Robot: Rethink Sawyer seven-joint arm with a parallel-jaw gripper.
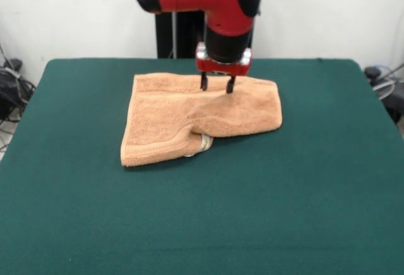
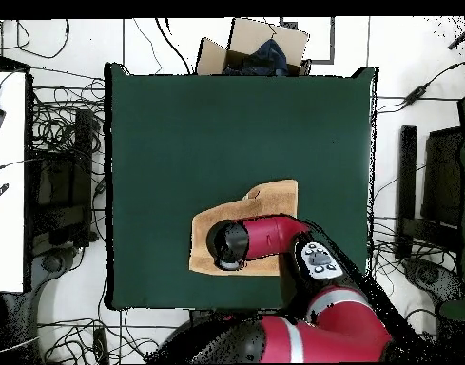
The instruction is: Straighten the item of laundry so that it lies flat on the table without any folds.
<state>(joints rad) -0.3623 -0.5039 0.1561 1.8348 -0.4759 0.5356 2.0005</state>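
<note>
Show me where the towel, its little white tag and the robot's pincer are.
Towel (image 1: 164, 120): front view, on its flat left half.
White tag (image 1: 205, 142): front view, under the folded front edge.
Pincer (image 1: 217, 86): front view, midway between its two open tips.

Towel (image 1: 189, 120) on table (image 1: 303, 193) (arm (image 1: 221, 10) above).

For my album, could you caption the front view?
Red robot arm's open hand poised at the far edge of a partly folded peach towel on a green table.

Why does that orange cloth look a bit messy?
The towel is not flat: one corner is folded under near its white tag, leaving an uneven outline on the table. The open claw hovers at its far edge.
</note>
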